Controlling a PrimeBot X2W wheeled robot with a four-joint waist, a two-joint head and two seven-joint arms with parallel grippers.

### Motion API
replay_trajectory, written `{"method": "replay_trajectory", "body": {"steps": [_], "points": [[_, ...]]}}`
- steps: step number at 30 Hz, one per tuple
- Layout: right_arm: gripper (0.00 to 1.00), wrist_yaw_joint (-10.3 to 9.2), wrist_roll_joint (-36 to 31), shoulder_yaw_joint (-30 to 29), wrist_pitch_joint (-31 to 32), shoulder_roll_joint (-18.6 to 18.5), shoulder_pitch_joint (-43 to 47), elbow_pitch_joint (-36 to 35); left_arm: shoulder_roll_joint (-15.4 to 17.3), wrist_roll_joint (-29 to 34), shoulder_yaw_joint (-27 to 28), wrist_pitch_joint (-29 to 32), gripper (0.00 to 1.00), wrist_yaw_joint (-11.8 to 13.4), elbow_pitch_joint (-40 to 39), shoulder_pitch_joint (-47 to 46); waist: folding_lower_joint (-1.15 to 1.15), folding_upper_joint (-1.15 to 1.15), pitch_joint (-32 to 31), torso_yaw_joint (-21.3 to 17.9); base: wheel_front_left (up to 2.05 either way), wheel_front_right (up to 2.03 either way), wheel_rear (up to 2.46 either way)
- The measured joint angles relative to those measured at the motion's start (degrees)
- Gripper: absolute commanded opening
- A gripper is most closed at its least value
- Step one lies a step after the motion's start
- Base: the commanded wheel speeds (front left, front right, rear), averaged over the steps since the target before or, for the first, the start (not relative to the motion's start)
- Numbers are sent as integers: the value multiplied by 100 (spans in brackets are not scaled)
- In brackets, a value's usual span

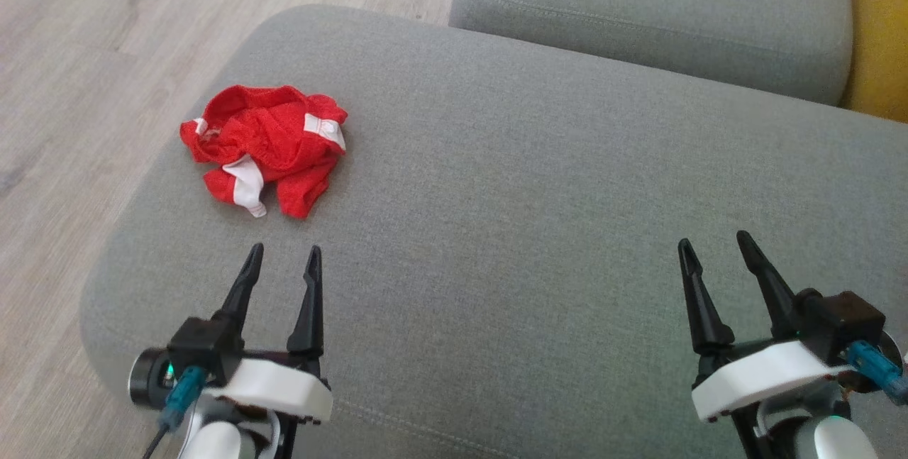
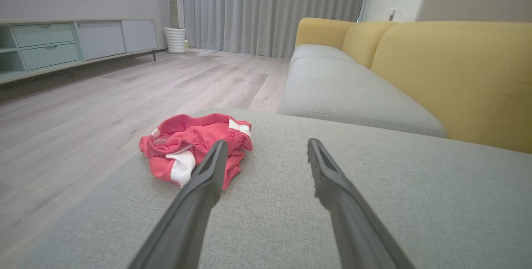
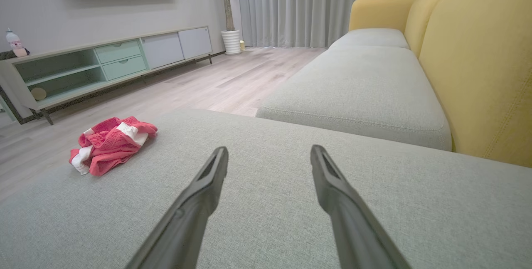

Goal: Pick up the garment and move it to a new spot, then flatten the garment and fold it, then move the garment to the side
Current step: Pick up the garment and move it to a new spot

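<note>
The garment (image 1: 266, 147), red with white bands, lies crumpled near the left edge of a grey sofa cushion (image 1: 539, 232). My left gripper (image 1: 285, 253) hovers just short of it, open and holding nothing. In the left wrist view the garment (image 2: 187, 150) sits ahead and left of that gripper (image 2: 266, 146), partly behind the left finger. Far off at the lower right, my right gripper (image 1: 713, 240) is open and holds nothing too. The right wrist view has the garment (image 3: 110, 144) far to the left of the right gripper (image 3: 269, 152).
Wooden floor (image 1: 106, 54) drops away past the cushion's left edge. A second grey seat cushion (image 1: 652, 19) lies beyond, with the yellow backrest (image 2: 457, 77) on the right. A low cabinet (image 3: 104, 65) stands against the far wall.
</note>
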Motion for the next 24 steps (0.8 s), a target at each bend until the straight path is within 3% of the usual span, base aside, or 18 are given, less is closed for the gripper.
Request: {"method": "replay_trajectory", "body": {"steps": [8,15,18,24], "points": [[100,0,-80,57,144,0,-77,-167,-85,1,-4,-1,100,45,113,-599,0,0,338,-104,0,0,0],[100,0,-169,85,318,-76,-626,-474,-210,-85,277,-26,100,46,431,-1658,0,0,1041,-308,0,0,0],[100,0,-168,81,336,-154,-840,-564,-210,-153,513,-43,100,24,894,-2245,0,0,1397,-430,0,0,0],[100,0,-168,111,349,-282,-1163,-622,-148,-477,886,-42,100,-318,2581,-3645,1,0,2063,-693,0,0,0]]}}
